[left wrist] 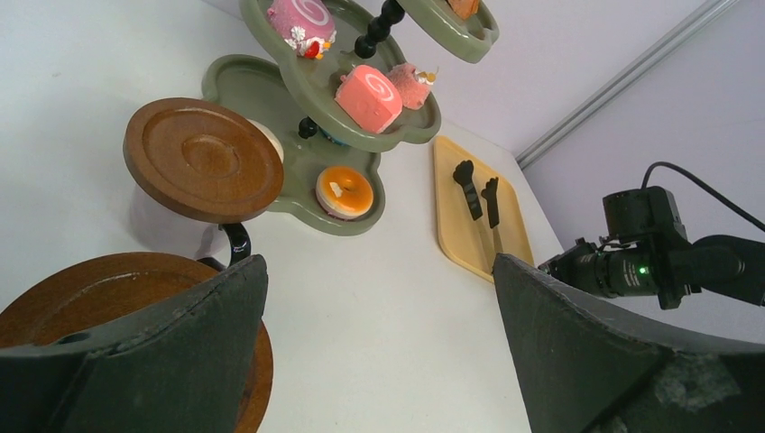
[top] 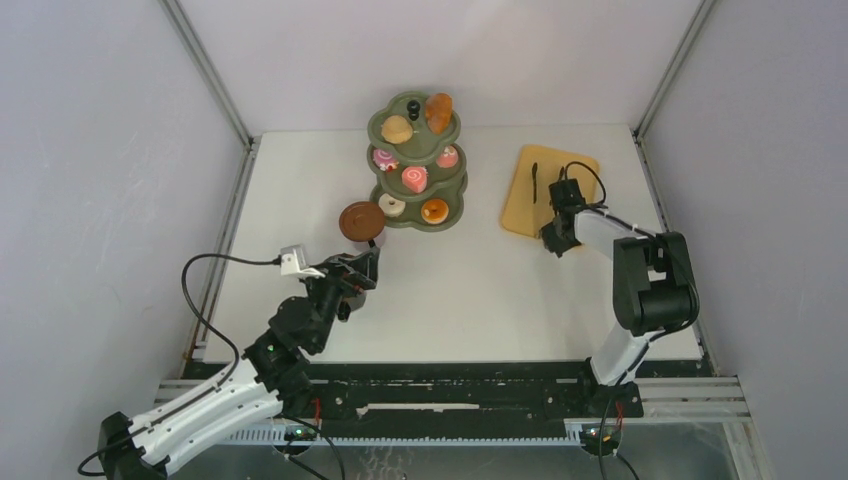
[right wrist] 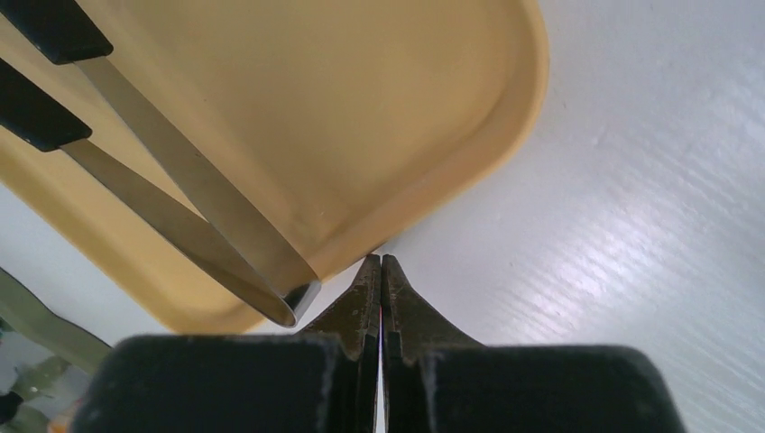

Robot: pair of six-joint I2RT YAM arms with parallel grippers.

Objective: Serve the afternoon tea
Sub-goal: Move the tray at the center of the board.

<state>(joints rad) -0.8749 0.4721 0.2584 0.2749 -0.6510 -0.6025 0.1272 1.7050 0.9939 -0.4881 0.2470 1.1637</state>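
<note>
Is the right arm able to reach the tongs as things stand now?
Probably yes. The right end effector sits at the edge of the tray, the tongs lie just beyond on it, and nothing stands between. Its jaws are shut, so it must open first.

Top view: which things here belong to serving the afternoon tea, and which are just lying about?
Belong to the job: olive-green three-tier stand; pink swirl cakes, donuts and bun on it; brown saucer beside it.
Also belong to the job: black tongs; orange-yellow tray under them.
</note>
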